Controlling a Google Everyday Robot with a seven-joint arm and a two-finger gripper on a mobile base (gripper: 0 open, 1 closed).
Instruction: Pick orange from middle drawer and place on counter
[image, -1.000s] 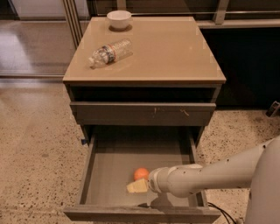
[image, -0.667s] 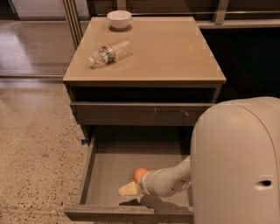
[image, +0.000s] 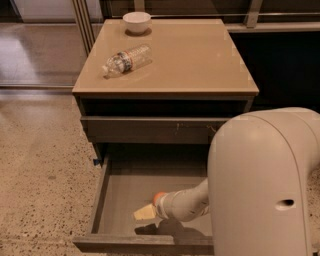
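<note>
Floor: speckled beige floor (image: 40, 165), grainy with a dull sheen, spreads left of the dark grey drawer cabinet (image: 90, 125).
Bottle: clear plastic bottle (image: 127, 59), a ribbed cylinder with a printed label, lies on its side on the left part of the cabinet's top, cap toward the left front.
Bowl: small round white bowl (image: 136, 21), smooth, stands upright at the back edge of the cabinet's top.
Surface: glossy tan, roughly square flat surface (image: 195, 60) caps the cabinet and glints with light.
Upper front: flat grey drawer front (image: 150, 130) with small pale scratch marks sits just under the cabinet's top recess.
Middle drawer: wide dark grey-brown box, the middle drawer (image: 125, 182), is pulled out of the cabinet; matte flat bottom, low side walls, handle-less front.
Claw: off-white claw (image: 145, 212) sits low inside the cabinet's pulled-out drawer, near its front wall, pointing left over a dark shadow; whether it is spread or pressed together, I cannot tell.
Orange: small round smooth orange (image: 159, 197) shows only as a sliver in the cabinet's middle drawer, right against the claw.
Arm: smooth off-white rounded arm (image: 260, 185) bulks at the cabinet's right front; a narrower cylinder runs left down to the claw.
</note>
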